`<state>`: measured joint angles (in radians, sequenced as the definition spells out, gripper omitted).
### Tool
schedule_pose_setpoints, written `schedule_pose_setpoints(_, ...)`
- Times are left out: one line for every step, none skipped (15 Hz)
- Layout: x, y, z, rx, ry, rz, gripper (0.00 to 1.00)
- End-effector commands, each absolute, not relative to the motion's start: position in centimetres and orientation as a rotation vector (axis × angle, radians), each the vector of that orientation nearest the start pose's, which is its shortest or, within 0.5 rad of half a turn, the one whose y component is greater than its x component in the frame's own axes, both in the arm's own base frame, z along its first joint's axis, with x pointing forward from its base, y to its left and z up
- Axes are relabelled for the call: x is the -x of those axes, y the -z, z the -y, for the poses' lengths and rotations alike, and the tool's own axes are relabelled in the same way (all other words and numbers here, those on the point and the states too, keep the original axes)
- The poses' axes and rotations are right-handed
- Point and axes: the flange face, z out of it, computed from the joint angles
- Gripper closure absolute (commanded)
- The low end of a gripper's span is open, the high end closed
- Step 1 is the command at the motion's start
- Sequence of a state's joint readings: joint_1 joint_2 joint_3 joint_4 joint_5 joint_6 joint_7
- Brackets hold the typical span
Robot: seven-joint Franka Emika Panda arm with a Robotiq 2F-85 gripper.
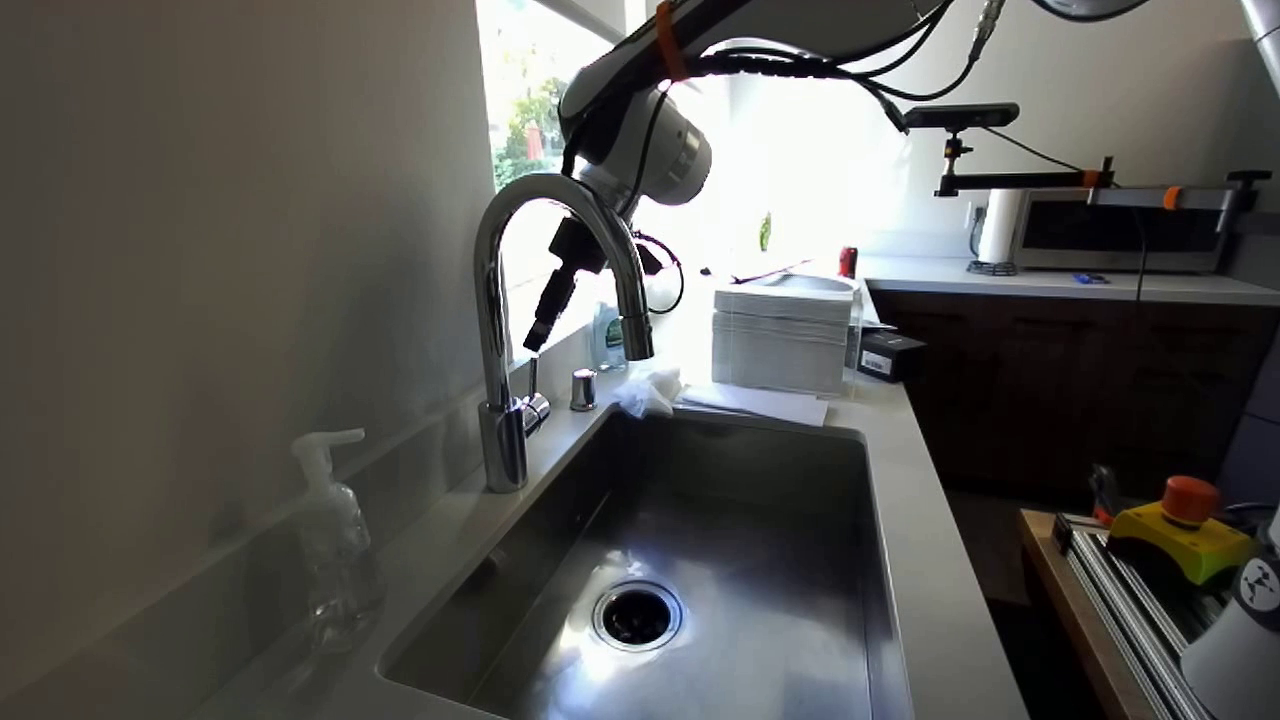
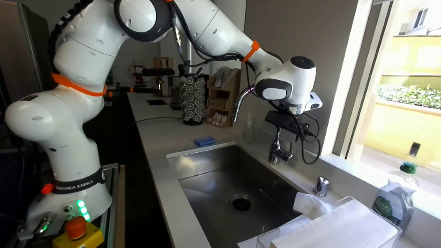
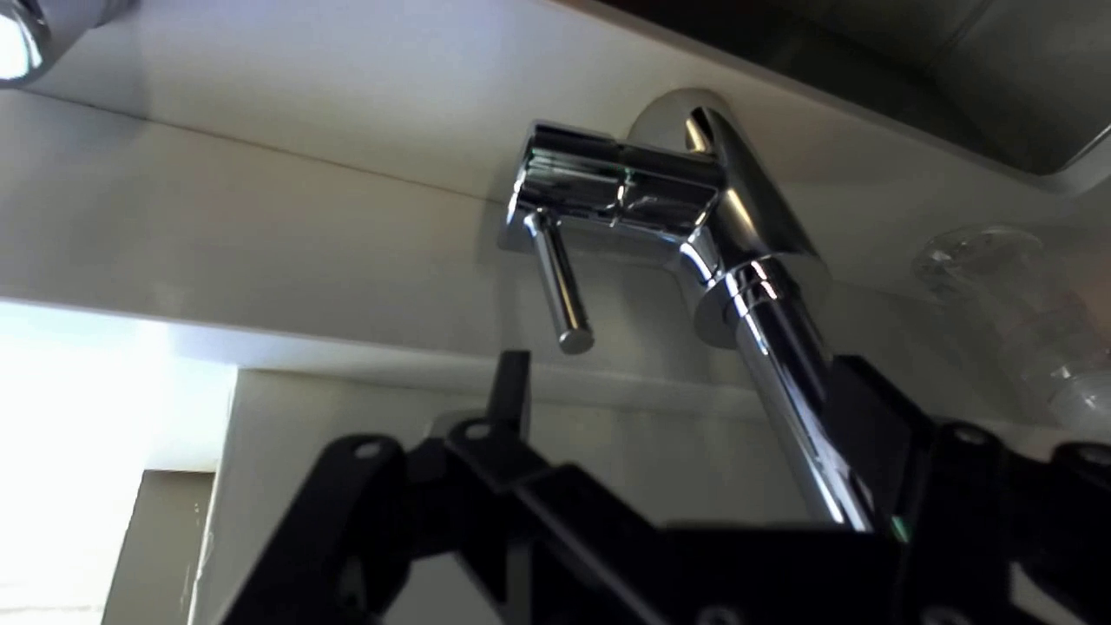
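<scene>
Countertop [image 1: 920, 500] bears a pump bottle [image 1: 335, 550]; faucet neck [image 3: 785, 373] stands beside pincer [image 3: 686, 365].

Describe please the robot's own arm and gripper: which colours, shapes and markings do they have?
The arm is white and rounded, with orange bands, black cables and a black collar lettered FRANKA EMIKA. The gripper is black, with jointed, angular fingers.

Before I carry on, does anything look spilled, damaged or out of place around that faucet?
One thing: a crumpled white sheet lies by the corner of the sink, odd beside the neatly layered paper stack. It may be a paper towel. The gooseneck faucet near the tool shows no visible damage, and I see no spill.
</scene>
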<state>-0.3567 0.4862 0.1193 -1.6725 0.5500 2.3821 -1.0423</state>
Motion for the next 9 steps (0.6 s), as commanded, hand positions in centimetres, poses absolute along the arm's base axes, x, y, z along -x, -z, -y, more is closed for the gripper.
schedule_pose_setpoints(-65.7,-36.4,16.5,2.802,0.609,0.557,0.0)
schedule_pose_setpoints(-65.4,-36.8,16.7,2.815,0.608,0.549,0.0)
schedule_pose_setpoints(-65.1,-37.3,16.8,2.829,0.603,0.546,0.0)
schedule_pose_setpoints(-64.7,-37.6,16.9,2.845,0.592,0.551,0.0)
schedule_pose_setpoints(-64.4,-38.0,17.2,2.866,0.586,0.551,0.0)
schedule_pose_setpoints(-63.9,-38.4,17.5,2.888,0.582,0.549,0.0)
schedule_pose_setpoints(-63.4,-38.7,17.8,2.907,0.566,0.536,0.0)
schedule_pose_setpoints(-63.0,-39.2,18.1,2.927,0.561,0.533,0.0)
schedule_pose_setpoints(-62.4,-39.6,18.3,2.932,0.55,0.529,0.0)
